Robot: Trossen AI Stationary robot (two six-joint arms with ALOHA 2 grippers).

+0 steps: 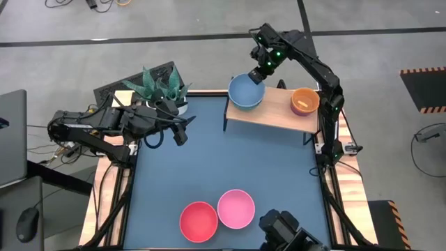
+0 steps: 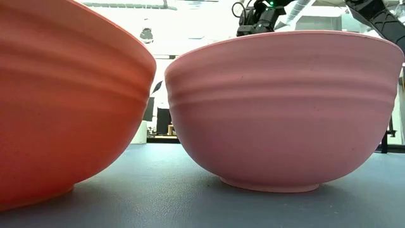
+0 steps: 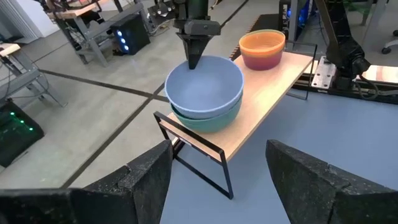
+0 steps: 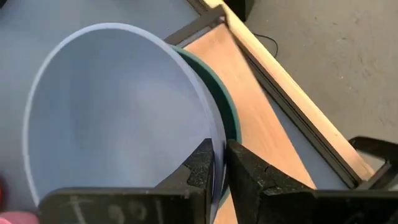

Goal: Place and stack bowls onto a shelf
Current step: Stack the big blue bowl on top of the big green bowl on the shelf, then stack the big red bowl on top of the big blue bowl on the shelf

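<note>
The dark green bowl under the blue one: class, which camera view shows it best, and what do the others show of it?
The left wrist view: the dark green bowl shows side-on beneath the blue bowl on the shelf. The right wrist view shows only a sliver of rim; the high view hides it almost entirely; the low view misses it.

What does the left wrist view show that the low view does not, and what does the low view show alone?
Only the left wrist view shows the shelf, the blue bowl nested in the dark green bowl, the orange bowl stacked on another, and the right claw pinching the blue bowl's rim. Only the low view shows the red bowl and pink bowl side by side on the table. Both show the right arm and the room behind.
</note>
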